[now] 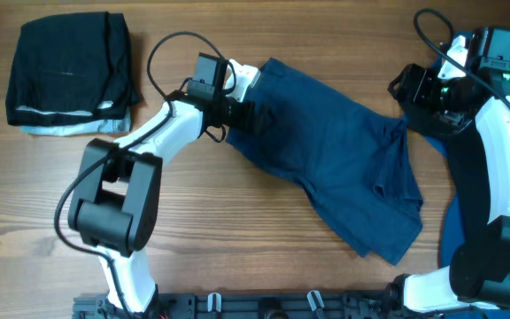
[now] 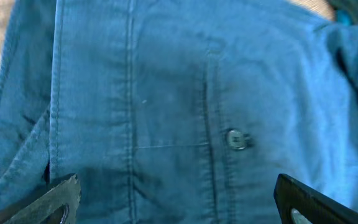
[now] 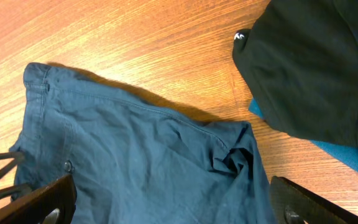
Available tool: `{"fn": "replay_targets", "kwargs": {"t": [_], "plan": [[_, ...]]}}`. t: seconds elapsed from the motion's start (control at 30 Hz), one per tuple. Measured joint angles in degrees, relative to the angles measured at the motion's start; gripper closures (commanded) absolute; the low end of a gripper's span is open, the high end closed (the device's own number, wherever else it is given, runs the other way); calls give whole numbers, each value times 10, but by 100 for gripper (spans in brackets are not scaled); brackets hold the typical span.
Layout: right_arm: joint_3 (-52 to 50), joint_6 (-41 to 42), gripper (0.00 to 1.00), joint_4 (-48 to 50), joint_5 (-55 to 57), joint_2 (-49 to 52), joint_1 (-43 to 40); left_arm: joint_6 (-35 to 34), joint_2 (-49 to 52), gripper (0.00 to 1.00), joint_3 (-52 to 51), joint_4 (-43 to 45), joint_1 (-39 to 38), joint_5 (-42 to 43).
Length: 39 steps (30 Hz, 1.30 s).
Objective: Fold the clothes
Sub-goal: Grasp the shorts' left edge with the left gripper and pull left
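Dark navy shorts [image 1: 343, 164] lie spread and rumpled across the middle of the table, waistband toward the upper left. My left gripper [image 1: 242, 111] hovers open just over the waistband end. In the left wrist view its fingers [image 2: 58, 198] stand wide apart above the fly seam and button [image 2: 235, 139], with nothing between them. My right gripper [image 1: 423, 89] is open near the shorts' far right edge. The right wrist view shows the shorts [image 3: 148, 162] bunched at one corner below my right gripper [image 3: 176, 208].
A folded black garment [image 1: 69, 62] rests on a pale blue one [image 1: 60, 127] at the back left. A loose black garment [image 3: 316, 62] lies over a royal-blue one [image 3: 347, 155] at the right, under my right arm. Bare wood [image 1: 237, 239] lies in front.
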Motion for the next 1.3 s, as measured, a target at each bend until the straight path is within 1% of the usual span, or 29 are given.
{"fn": "replay_targets", "kwargs": {"t": [0.1,0.13,0.17,0.2,0.23,0.4,0.47,0.5,0.57,0.63,0.77,0.9,0.93,0.97,1.0,1.03,1.2,1.23,1.3], "plan": [[0,0,0,1,0,0,0,0,12,0,0,-3,0,-4],[0,0,0,1,0,0,0,0,14,11,0,-5,0,-7],[0,0,0,2,0,0,0,0,14,40,0,-7,0,-8],[0,0,0,2,0,0,0,-2,14,53,0,-9,0,-9],[0,0,0,2,0,0,0,0,14,57,0,-12,0,-11],[0,0,0,2,0,0,0,7,14,54,0,-22,-1,-23],[0,0,0,2,0,0,0,1,15,51,0,-25,-4,-57],[0,0,0,2,0,0,0,-5,17,52,0,-29,-6,-81],[0,0,0,2,0,0,0,-11,20,57,3,-39,-10,-109],[0,0,0,2,0,0,0,-22,20,58,7,-50,-13,-130],[0,2,0,2,0,0,0,-61,18,59,19,-101,-16,-188],[0,2,0,2,0,0,0,-111,13,61,25,-155,-15,-235],[0,2,0,2,0,0,0,-122,12,69,27,-169,-15,-240],[0,2,0,2,0,0,0,-138,10,80,28,-187,-13,-248],[0,2,0,2,0,0,0,-151,9,94,28,-199,-12,-252],[0,2,0,2,0,0,0,-161,8,96,28,-214,-9,-256],[0,2,0,2,0,0,0,-177,2,96,25,-217,-5,-265],[0,2,0,2,0,0,0,-177,0,96,24,-205,-5,-265],[0,2,0,2,0,0,0,-176,-13,91,24,-151,-5,-265]]}}
